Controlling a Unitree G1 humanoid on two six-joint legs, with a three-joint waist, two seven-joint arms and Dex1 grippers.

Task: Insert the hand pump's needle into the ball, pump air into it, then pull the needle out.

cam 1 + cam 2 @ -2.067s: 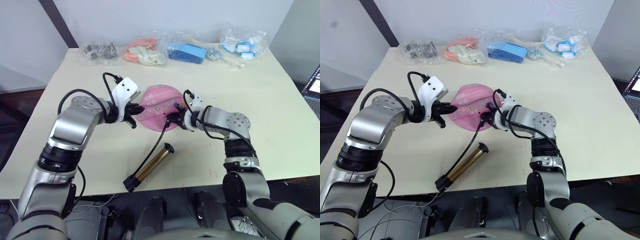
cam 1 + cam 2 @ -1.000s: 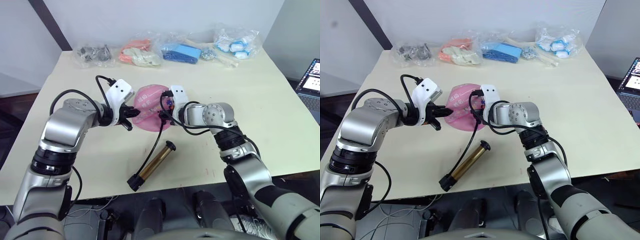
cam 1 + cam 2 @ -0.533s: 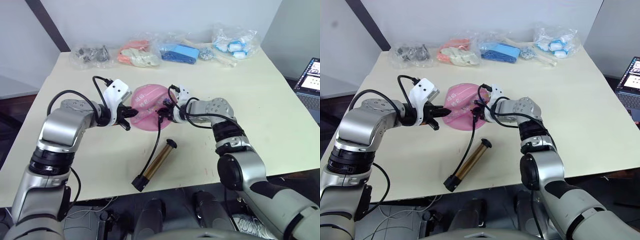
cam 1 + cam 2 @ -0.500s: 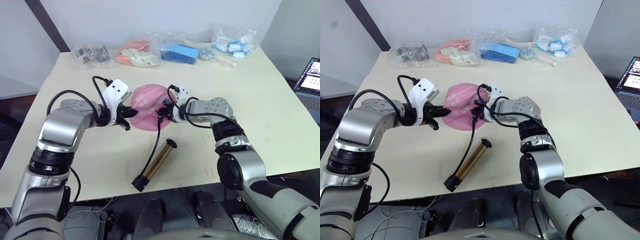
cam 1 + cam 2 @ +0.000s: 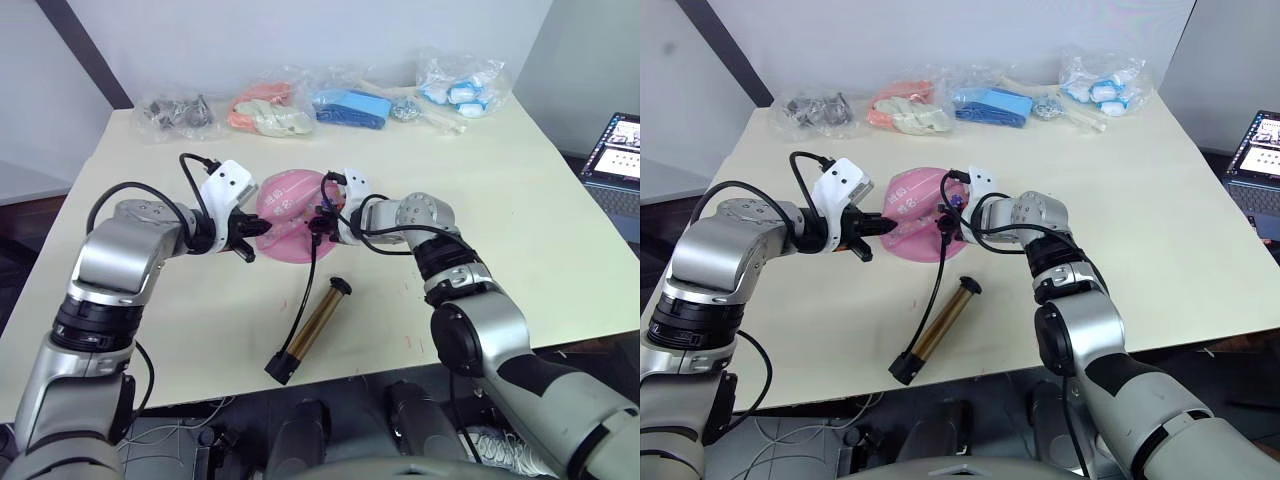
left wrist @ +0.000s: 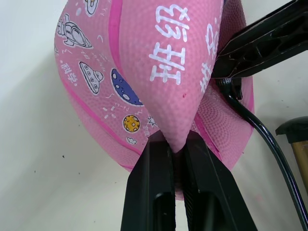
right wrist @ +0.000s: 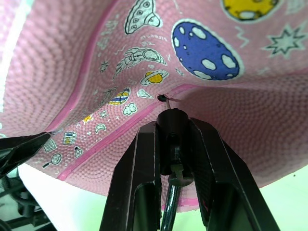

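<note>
Left gripper (image 6: 175, 144) pinching a fold of the ball (image 6: 163, 72); right gripper (image 7: 174, 139) clamping the needle (image 7: 166, 98) fitting just beside the valve hole. Risk: needle glancing off slack rubber, bending.

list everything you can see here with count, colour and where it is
ball: 1, pink, sagging, middle of the table
hand pump: 1, gold-brass barrel, black ends, lying on the table in front of the ball
hose: 1, black, runs from the pump up to the ball
needle: 1, thin metal pin, black fitting, tip at the ball's valve hole
bagged items: several clear bags with dark, peach, blue and white contents, along the table's far edge
table: 1, cream
laptop: 1, partly seen beyond the table's right side
left gripper: 1, black, pinching a fold of the ball
right gripper: 1, black, shut on the needle's fitting
</note>
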